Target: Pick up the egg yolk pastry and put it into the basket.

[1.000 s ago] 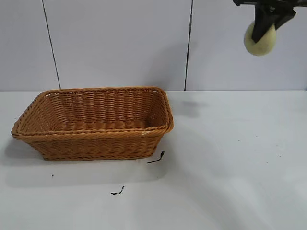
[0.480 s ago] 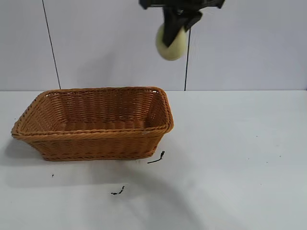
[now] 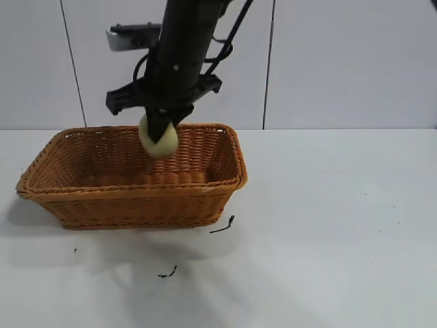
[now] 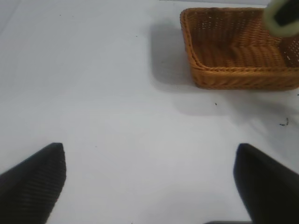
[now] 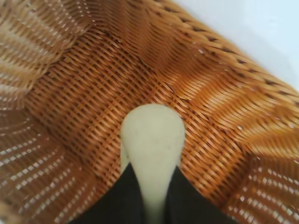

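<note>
Right claw (image 3: 158, 140), upper centre of the exterior frame, grips egg yolk pastry (image 3: 158, 142) directly above basket (image 3: 225, 184) floor, pastry hanging below fingertips; left claw (image 4: 149, 186) open, parked.

basket (image 4: 219, 74) wholly within frame, egg yolk pastry (image 3: 158, 142) partly behind right claw (image 3: 158, 133)

place: lab test bench | evidence: bare white table (image 3: 341, 225); plain grey panelled wall (image 3: 341, 61)

The right arm (image 3: 183, 55) is a thick black column with black cables looped alongside and a grey bracket near its top. Black, apparently ribbed fingers (image 4: 32, 184) end the left gripper.
</note>
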`<act>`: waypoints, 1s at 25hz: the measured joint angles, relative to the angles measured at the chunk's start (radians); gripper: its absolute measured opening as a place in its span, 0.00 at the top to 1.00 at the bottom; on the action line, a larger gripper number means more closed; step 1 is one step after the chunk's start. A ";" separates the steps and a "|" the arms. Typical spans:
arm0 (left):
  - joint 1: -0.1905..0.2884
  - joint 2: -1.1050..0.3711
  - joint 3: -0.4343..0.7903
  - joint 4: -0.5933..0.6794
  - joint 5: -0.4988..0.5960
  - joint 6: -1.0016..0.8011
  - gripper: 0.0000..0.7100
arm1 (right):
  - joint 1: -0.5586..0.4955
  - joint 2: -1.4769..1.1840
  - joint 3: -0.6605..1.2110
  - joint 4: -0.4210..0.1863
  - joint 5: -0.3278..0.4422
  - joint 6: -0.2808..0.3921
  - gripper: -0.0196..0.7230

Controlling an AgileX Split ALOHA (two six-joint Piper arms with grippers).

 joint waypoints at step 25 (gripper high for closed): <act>0.000 0.000 0.000 0.000 0.000 0.000 0.02 | -0.268 -0.074 -0.269 0.014 0.250 -0.038 0.04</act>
